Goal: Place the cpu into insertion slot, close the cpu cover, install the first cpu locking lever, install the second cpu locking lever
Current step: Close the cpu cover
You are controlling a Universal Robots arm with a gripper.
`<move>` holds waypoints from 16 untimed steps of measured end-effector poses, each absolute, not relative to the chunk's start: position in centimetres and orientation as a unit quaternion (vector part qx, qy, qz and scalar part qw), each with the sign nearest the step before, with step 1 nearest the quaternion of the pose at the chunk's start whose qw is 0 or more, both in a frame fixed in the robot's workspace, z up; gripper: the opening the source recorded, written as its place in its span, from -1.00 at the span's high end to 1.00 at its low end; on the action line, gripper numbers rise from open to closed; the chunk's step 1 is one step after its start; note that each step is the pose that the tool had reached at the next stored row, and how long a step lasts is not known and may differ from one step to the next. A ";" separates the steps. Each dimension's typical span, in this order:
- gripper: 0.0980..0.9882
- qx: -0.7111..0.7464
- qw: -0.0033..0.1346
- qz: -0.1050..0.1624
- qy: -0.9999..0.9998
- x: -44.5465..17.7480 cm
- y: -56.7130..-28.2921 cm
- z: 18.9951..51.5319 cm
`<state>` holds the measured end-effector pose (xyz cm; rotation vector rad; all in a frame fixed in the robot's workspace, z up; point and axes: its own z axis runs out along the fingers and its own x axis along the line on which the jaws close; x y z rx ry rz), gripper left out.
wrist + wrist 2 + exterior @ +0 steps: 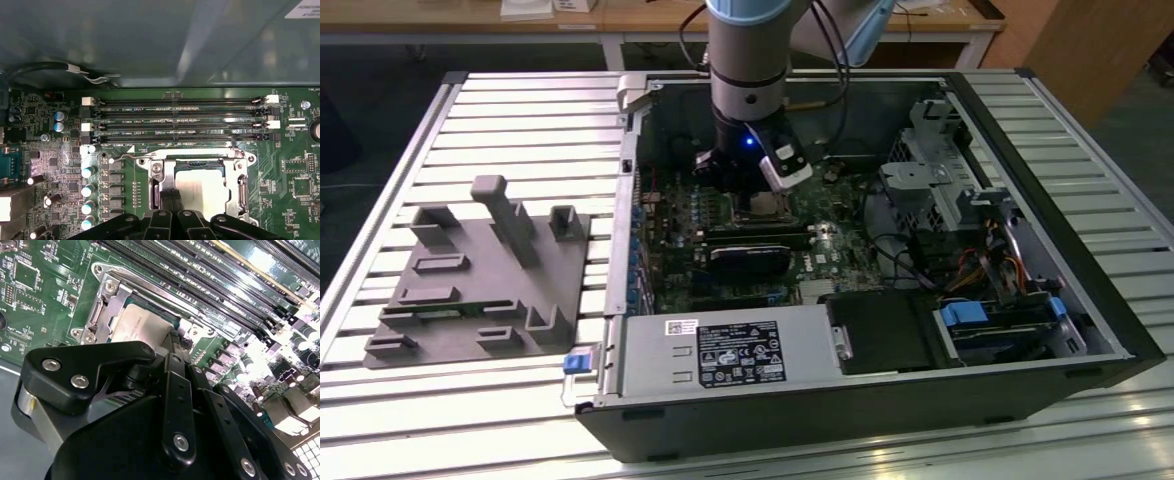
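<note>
Exterior view: the small flat square silver-grey cpu (pixel 761 211) sits at about 9 o'clock from the middle of the open black computer case (pixel 1107 330). It lies flat, face up, in the square silvery-rimmed insertion slot (pixel 243 186). It has no long side; its edges line up with the long black memory slots (pixel 175 120). The black gripper (pixel 170 199) hangs at one cpu edge, its tips pressed together.

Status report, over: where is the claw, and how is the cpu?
Claw low at edge of cpu. It is seated; cpu cover looks down around it. Nothing seen blocking.
</note>
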<state>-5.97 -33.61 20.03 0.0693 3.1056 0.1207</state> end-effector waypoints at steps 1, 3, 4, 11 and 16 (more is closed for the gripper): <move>0.98 0.022 0.016 0.039 0.999 -6.0 -33.6 20.0; 0.98 0.022 0.016 0.039 0.999 -6.0 -33.6 20.2; 0.98 0.022 0.016 0.039 0.999 -6.0 -33.6 20.3; 0.98 0.022 0.016 0.039 0.999 -6.0 -33.6 21.8; 0.98 0.022 0.016 0.039 0.999 -5.9 -33.6 22.0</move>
